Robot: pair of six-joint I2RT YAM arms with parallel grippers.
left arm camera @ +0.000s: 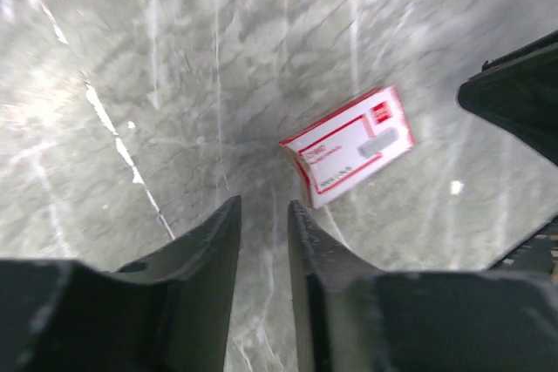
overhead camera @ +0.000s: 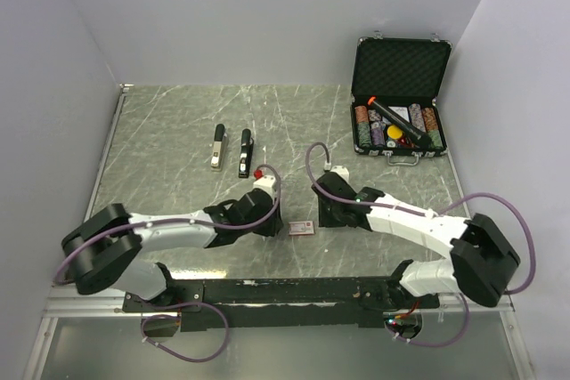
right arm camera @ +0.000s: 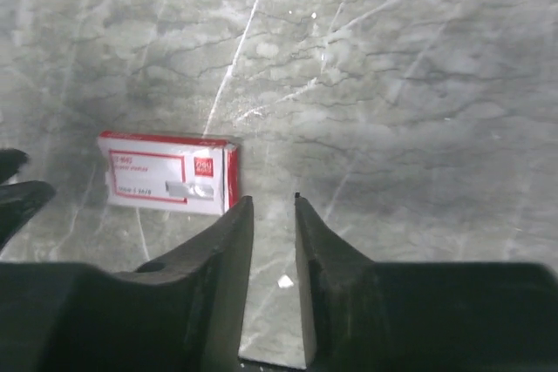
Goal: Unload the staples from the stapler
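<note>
The stapler lies at the middle left of the table, slim and black with silver metal at its near end. A second slim black bar lies parallel just to its right. I cannot make out any staples. My left gripper hovers low near the front, open by a narrow gap with only bare table between its fingers. Opposite it, my right gripper is also open and holds nothing. Both are well short of the stapler.
A small red-and-white flat box lies on the table between the two grippers. An open black case with poker chips and a black tube stands at the back right. Walls close in the table on three sides.
</note>
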